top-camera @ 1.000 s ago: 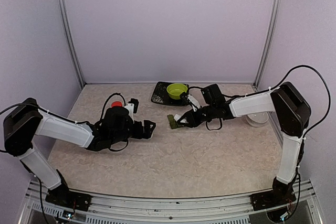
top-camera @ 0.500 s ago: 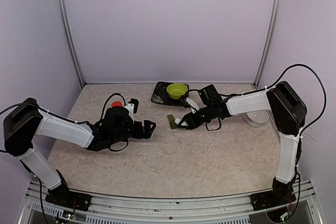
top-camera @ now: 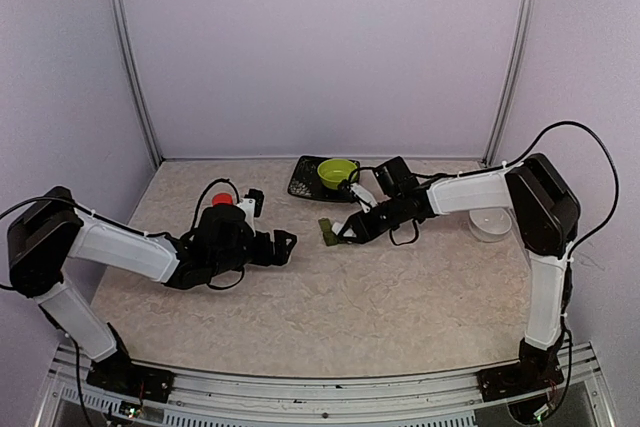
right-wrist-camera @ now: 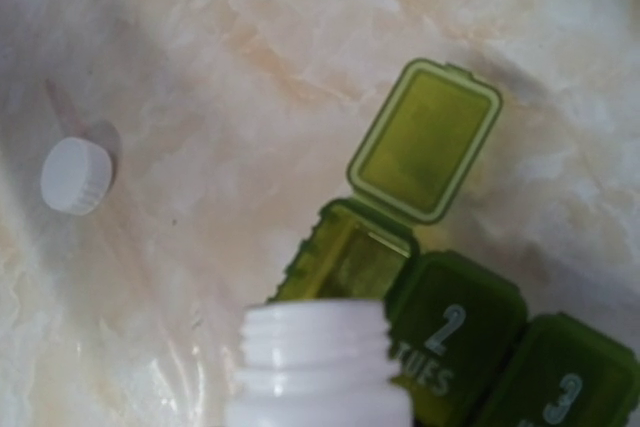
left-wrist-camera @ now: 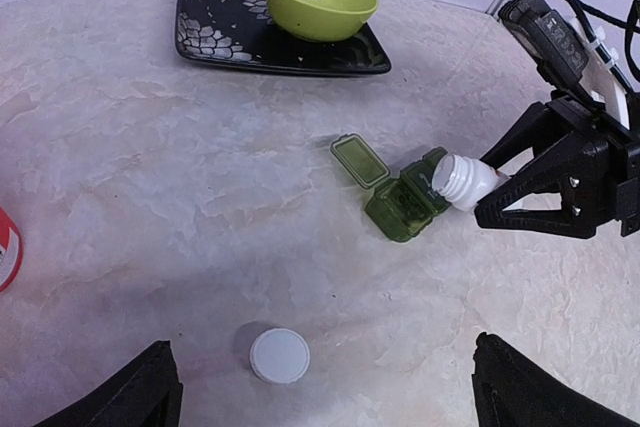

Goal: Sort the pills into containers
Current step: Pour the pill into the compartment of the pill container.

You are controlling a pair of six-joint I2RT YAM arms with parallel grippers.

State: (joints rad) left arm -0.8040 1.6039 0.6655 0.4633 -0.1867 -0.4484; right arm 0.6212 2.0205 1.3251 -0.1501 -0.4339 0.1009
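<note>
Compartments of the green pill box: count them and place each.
3, joined in a row: the end compartment, lid flipped open, by the white bottle's mouth; the one marked 2 beside it, shut; the one marked 3 last, shut.

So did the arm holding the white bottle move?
Yes, the right arm swung slightly left, toward the green bowl, away from the white tub.

I see white smooth shells on the long links of my left arm (top-camera: 110, 245) and right arm (top-camera: 478, 193), and black blocks at the joints. Thin black cables (top-camera: 575, 125) loop outside them. The right gripper (left-wrist-camera: 487, 190) is black, with angular, open-frame fingers (left-wrist-camera: 560, 152).
</note>
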